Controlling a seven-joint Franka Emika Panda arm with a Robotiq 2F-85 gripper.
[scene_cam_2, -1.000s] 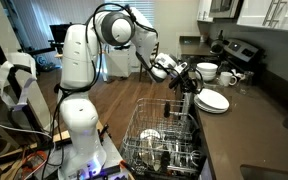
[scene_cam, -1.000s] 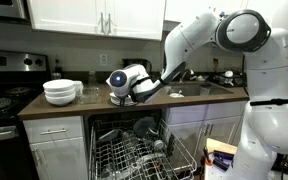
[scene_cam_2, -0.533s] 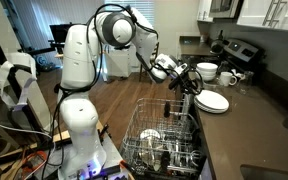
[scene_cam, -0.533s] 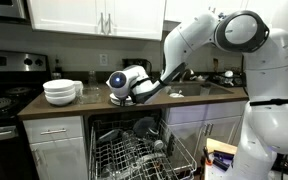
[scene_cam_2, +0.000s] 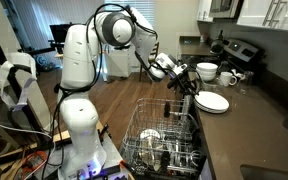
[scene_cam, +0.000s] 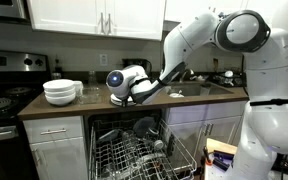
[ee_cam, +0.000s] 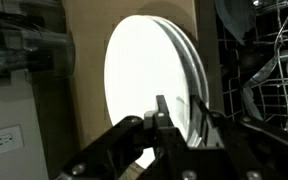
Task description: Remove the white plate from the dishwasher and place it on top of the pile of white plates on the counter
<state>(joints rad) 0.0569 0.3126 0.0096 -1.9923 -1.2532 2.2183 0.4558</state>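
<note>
**A:** On the gripper (scene_cam: pixel 124 96): in an exterior view, parked low over the counter (scene_cam: pixel 89 102), right at the pile of white plates (scene_cam: pixel 125 101) and well apart from the bowls (scene_cam: pixel 61 92). Can't read the fingers from that angle. Below, open dishwasher (scene_cam: pixel 114 128) with the rack (scene_cam: pixel 139 158) pulled out.

**B:** Same deal in an exterior view here: gripper (scene_cam_2: pixel 194 86) tipped down onto the near edge of the pile of white plates (scene_cam_2: pixel 214 102), above the far end of the rack (scene_cam_2: pixel 164 140). Too small to judge the grip there either.

**A:** Wrist view settles it, more or less. Fingers (ee_cam: pixel 162 108) part open, loose around the rim of the white plate (ee_cam: pixel 144 70). Looks flat on the pile already, with another rim peeking out just behind. Bit of rack (ee_cam: pixel 274 60) off to one side.

**B:** So, set-down stage? Reads like the tail end of the job to me: plate out of the dishwasher, resting on the stack, just let go.

**A:** Agreed, going by how things lie. Next move, as a guess: ease the fingers further apart, then back straight off the rim. Needs care not to drag the top plate sideways or leave it off-centre.
</note>
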